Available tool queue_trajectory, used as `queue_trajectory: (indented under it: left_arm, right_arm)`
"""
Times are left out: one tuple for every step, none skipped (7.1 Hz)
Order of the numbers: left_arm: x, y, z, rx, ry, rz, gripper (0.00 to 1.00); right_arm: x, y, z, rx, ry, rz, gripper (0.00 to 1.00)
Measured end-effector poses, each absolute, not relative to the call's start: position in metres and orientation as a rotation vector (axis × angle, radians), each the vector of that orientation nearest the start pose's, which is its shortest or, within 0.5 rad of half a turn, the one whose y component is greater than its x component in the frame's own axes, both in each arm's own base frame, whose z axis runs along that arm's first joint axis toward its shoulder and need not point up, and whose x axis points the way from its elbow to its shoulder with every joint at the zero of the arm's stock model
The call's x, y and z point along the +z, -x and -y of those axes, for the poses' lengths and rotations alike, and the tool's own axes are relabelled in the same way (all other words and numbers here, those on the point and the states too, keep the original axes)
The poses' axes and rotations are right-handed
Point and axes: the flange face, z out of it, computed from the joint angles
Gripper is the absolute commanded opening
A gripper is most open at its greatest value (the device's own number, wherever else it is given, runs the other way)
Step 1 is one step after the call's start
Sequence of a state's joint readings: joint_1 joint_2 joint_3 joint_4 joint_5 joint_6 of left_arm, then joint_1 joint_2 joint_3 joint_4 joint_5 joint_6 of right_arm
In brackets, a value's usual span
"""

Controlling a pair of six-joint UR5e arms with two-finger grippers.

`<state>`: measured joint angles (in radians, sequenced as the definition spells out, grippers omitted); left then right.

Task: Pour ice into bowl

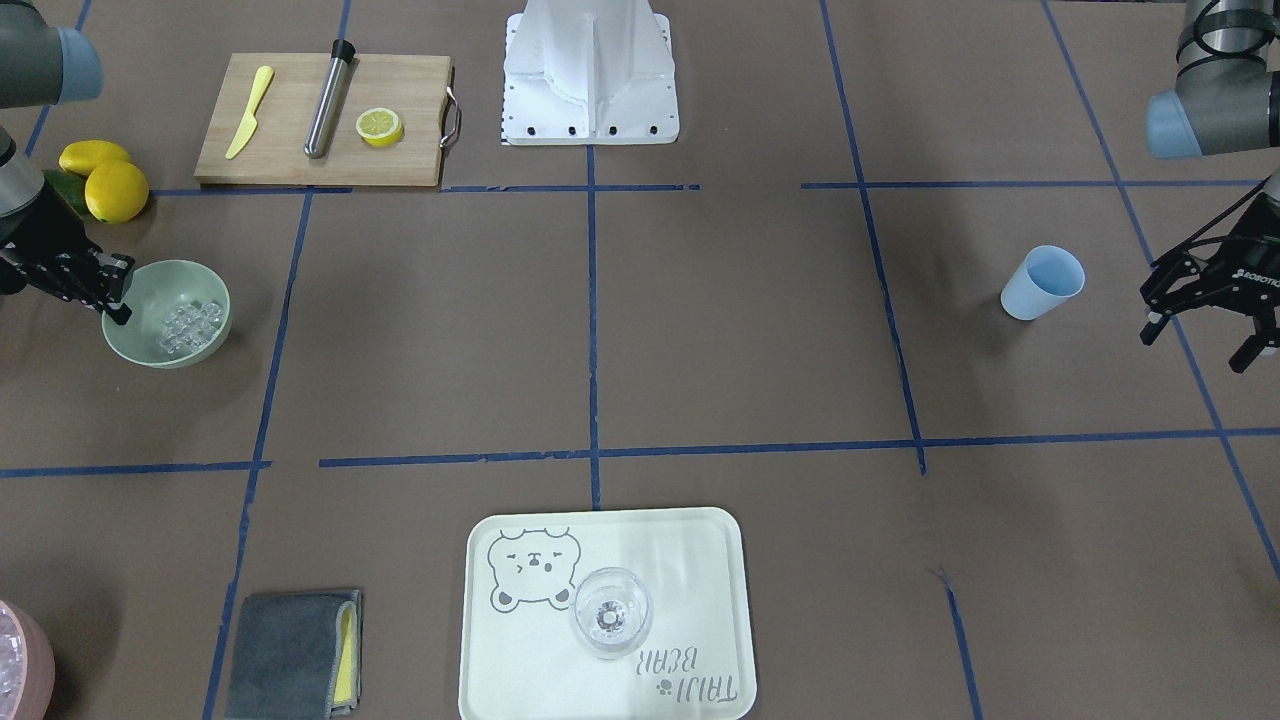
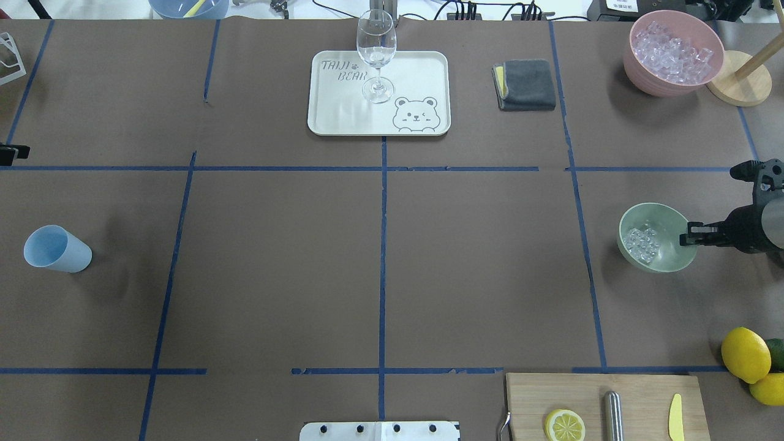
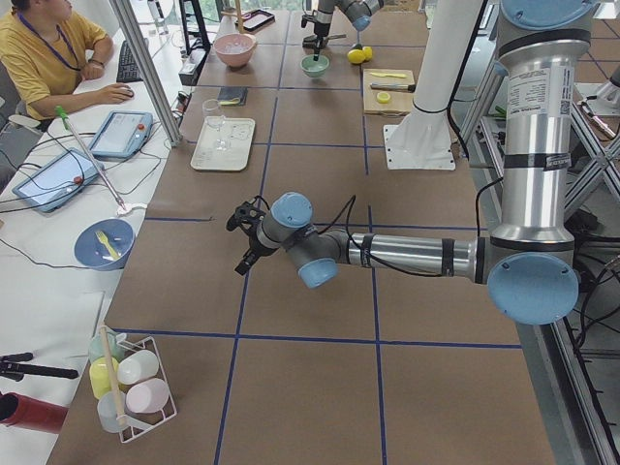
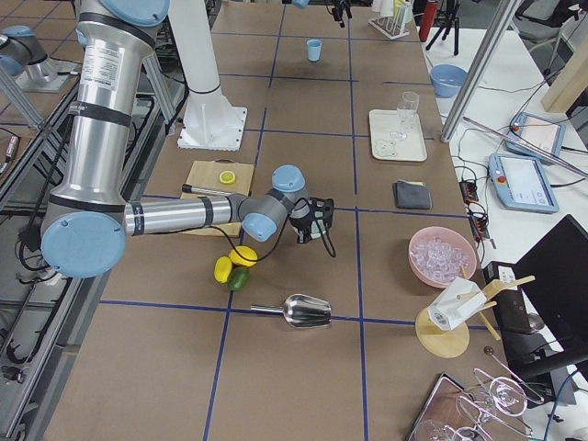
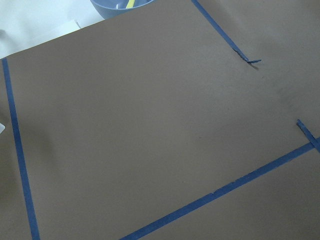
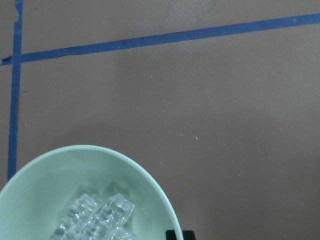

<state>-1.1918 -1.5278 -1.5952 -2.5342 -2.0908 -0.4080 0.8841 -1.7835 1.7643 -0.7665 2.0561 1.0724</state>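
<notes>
The sage-green bowl (image 1: 150, 290) sits at the table's right end with a small heap of clear ice (image 1: 190, 325) inside. In the overhead view the bowl (image 2: 667, 223) holds the ice (image 2: 642, 244) in its left half. My right gripper (image 2: 691, 234) is shut on the bowl's near rim, also seen in the front view (image 1: 115, 305). The right wrist view shows the bowl (image 6: 60, 170), the ice (image 6: 95, 220) and the two fingertips close together at the bottom edge. My left gripper (image 1: 1200, 340) hangs open and empty, to the side of the blue cup (image 1: 1042, 282).
A pink bowl of ice (image 2: 672, 52) stands at the far right corner, with a metal scoop (image 4: 303, 312) on the table end. Lemons (image 2: 744, 354), a cutting board (image 2: 606, 404), a grey cloth (image 2: 525, 84) and a tray (image 2: 343, 116) with a glass (image 2: 376, 55) are around.
</notes>
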Motion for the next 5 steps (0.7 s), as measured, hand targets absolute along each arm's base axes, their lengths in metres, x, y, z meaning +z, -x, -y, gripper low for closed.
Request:
queue_trajectory:
  left_arm:
    - [0.5632,-0.108,0.4977,0.22,-0.669,-0.798,1.0]
    - [0.5622,-0.1079,0.4977,0.22,-0.671,-0.798,1.0]
    - [0.5622,-0.1079,0.4976,0.22,-0.671,-0.798,1.0]
    - [0.5623,-0.1079,0.4976,0.22,-0.671,-0.798,1.0]
    - [0.5624,-0.1079,0.4977,0.22,-0.671,-0.798,1.0]
  right_arm:
    - [0.5776,0.2095,0.39,0.163,-0.123,0.899,0.03]
    - [0.5793,0.2098,0.3892,0.161,-0.114,0.902,0.2]
    - [0.5802,0.2099,0.3889,0.16,-0.11,0.903,0.43]
    - [0.5804,0.2101,0.3888,0.16,-0.109,0.903,0.68]
    - [0.5804,0.2104,0.3889,0.159,-0.109,0.903,1.0]
